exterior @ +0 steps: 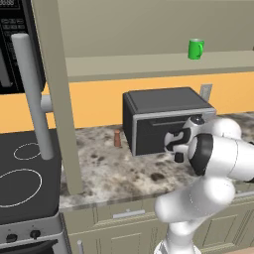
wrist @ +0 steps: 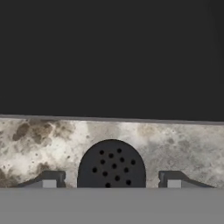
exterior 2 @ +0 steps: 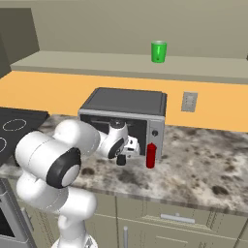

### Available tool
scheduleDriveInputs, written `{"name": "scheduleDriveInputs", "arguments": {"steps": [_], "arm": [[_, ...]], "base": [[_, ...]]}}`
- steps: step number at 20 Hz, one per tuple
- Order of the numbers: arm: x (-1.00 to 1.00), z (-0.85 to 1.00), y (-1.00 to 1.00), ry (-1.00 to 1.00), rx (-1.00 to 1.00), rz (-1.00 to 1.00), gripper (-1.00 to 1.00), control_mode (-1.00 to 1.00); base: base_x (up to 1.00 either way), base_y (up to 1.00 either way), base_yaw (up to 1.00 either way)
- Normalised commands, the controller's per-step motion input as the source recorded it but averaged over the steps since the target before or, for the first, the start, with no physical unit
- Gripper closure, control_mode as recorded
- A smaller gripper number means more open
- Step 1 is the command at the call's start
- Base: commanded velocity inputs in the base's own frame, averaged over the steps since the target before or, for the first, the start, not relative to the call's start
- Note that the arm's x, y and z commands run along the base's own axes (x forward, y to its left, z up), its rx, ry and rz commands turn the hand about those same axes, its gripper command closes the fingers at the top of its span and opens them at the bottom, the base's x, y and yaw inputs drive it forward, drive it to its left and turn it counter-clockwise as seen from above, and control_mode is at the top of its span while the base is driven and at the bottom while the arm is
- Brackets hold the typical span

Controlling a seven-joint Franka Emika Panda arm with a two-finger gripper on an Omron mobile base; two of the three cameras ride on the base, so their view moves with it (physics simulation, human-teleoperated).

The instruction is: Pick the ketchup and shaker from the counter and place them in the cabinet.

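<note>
The black shaker (wrist: 111, 164) with its dotted round top stands on the granite counter (exterior: 119, 171), right in front of the toaster oven. My gripper (wrist: 112, 180) straddles it from above, open, with a narrow gap between each fingertip and the shaker's sides. From the base views the gripper (exterior: 178, 153) (exterior 2: 122, 155) hangs low at the oven's front, with the shaker (exterior 2: 121, 162) under it. The red ketchup (exterior 2: 151, 155) stands upright just to the right of the hand, apart from it. The cabinet shelf (exterior: 149, 64) runs above, and its door (exterior: 59, 99) hangs open at the left.
The dark toaster oven (exterior: 166, 119) stands close behind the hand. A green mug (exterior: 196, 48) sits on the cabinet shelf. A small reddish-brown shaker (exterior: 117, 139) stands left of the oven. The black stovetop (exterior: 25, 173) lies far left, beyond the door's grey bar handle (exterior: 32, 94).
</note>
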Motion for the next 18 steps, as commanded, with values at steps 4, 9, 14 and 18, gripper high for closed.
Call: {"name": "scheduleDriveInputs", "arguments": {"steps": [4,9,14,18], "arm": [[-0.13,-0.03,-0.19,-0.03,0.0,0.0,1.0,-1.0],[-0.42,0.34,-0.05,-0.12,0.02,0.0,1.0,-1.0],[-0.7,0.69,-0.04,-0.06,0.0,-0.04,1.0,-1.0],[-0.86,0.85,-0.1,-0.02,0.0,-0.07,1.0,-1.0]], "base": [[0.0,0.0,0.0],[0.0,0.0,0.0],[0.0,0.0,0.0],[0.0,0.0,0.0]]}}
